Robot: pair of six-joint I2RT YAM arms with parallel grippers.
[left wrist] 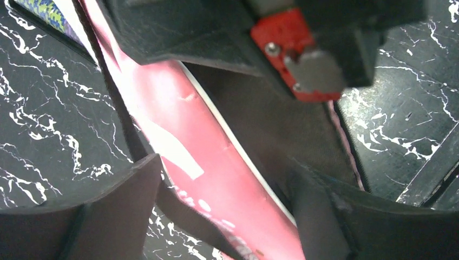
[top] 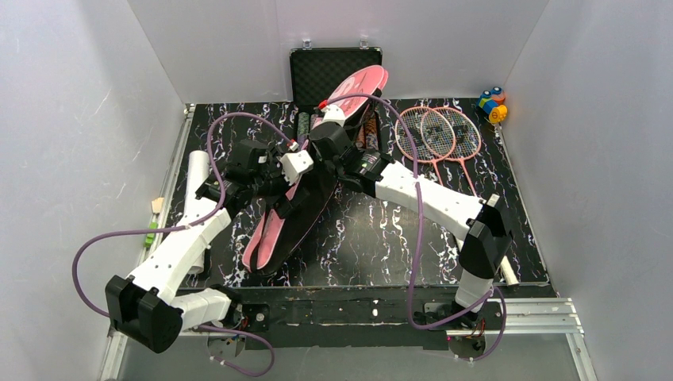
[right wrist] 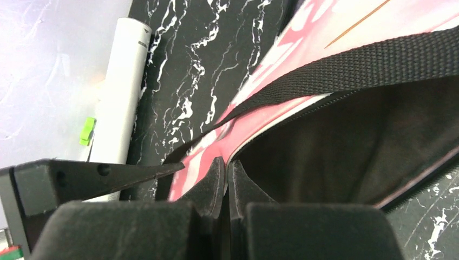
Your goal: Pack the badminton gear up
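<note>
The pink cover lies diagonally across the middle of the table, its black inside showing. My right gripper is shut on the cover's pink edge, just below the black strap. My left gripper is open, one finger on each side of the cover's pink flap. In the top view both grippers meet over the cover, the left gripper beside the right gripper. Two pink rackets lie at the back right. The white tube lies along the left edge, and the right wrist view shows the tube too.
An open black case stands at the back behind the cover. A small multicoloured toy sits in the back right corner. A green item lies off the table's left edge. White walls close in on three sides.
</note>
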